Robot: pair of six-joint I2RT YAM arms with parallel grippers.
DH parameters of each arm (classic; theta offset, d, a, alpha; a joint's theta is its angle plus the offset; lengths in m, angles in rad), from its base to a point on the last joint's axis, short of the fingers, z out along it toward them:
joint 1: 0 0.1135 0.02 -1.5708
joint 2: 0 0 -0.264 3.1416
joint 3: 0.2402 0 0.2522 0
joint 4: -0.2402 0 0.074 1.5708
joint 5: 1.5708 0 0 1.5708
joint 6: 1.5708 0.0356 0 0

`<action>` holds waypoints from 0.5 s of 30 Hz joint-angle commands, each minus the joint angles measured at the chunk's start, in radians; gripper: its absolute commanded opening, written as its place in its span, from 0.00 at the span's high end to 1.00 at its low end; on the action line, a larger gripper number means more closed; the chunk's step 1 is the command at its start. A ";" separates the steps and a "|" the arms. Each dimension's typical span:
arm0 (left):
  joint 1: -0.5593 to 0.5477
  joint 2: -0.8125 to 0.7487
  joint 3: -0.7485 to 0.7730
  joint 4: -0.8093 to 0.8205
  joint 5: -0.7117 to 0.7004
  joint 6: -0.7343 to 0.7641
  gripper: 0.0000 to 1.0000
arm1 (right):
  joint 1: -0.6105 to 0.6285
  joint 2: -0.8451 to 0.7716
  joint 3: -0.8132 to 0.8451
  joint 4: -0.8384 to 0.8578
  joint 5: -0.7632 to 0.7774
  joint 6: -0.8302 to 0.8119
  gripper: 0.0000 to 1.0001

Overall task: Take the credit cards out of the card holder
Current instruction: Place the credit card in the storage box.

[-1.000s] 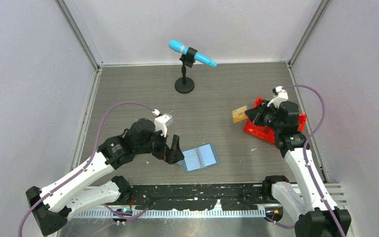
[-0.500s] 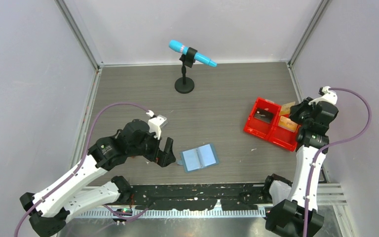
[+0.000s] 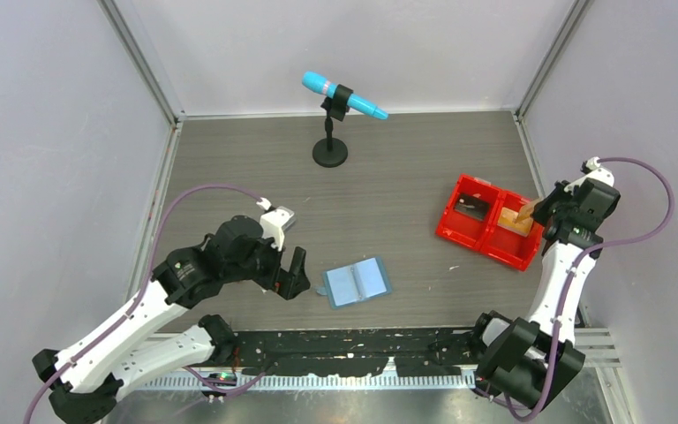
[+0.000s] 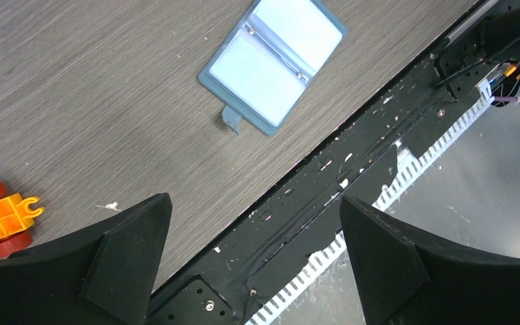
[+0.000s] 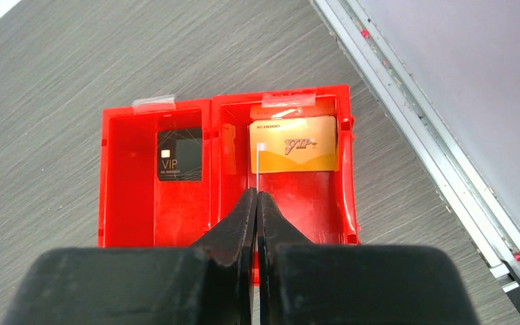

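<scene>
Credit cards [image 5: 293, 144], black and gold, already lie in the red bin [image 5: 130, 217], the right gripper [image 5: 258, 195] pinches a third card [image 5: 258, 166] edge-on above it, and the card holder [image 3: 357, 283] lies open, seemingly emptied, by the left gripper [image 4: 254, 203] with its jaws wide apart.

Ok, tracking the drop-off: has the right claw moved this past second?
Yes: right claw, holding a credit card, moved rightward, from left of the red bin to its right compartment.

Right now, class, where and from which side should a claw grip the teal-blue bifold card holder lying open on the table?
Probably the small tab jutting from the left edge of the teal-blue bifold card holder, approached low from where the left claw stands open. It lies flat; only the tab sticks out.
</scene>
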State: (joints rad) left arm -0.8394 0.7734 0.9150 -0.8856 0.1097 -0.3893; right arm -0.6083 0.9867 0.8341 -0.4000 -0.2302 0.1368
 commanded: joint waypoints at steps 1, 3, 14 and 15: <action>-0.003 -0.044 0.039 0.037 -0.047 -0.021 0.01 | -0.014 0.056 0.046 0.004 -0.029 -0.036 0.95; -0.003 -0.058 0.051 0.043 -0.073 -0.038 0.01 | -0.016 0.081 0.046 0.009 -0.032 -0.055 0.95; -0.003 -0.131 0.027 0.143 -0.210 -0.115 0.01 | -0.015 0.140 0.002 0.131 -0.132 -0.086 0.95; -0.003 -0.129 0.021 0.148 -0.218 -0.115 0.01 | -0.016 0.152 0.011 0.125 -0.134 -0.086 0.95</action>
State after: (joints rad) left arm -0.8394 0.6544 0.9333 -0.8192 -0.0391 -0.4770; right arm -0.6186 1.1019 0.8227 -0.3202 -0.3328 0.0780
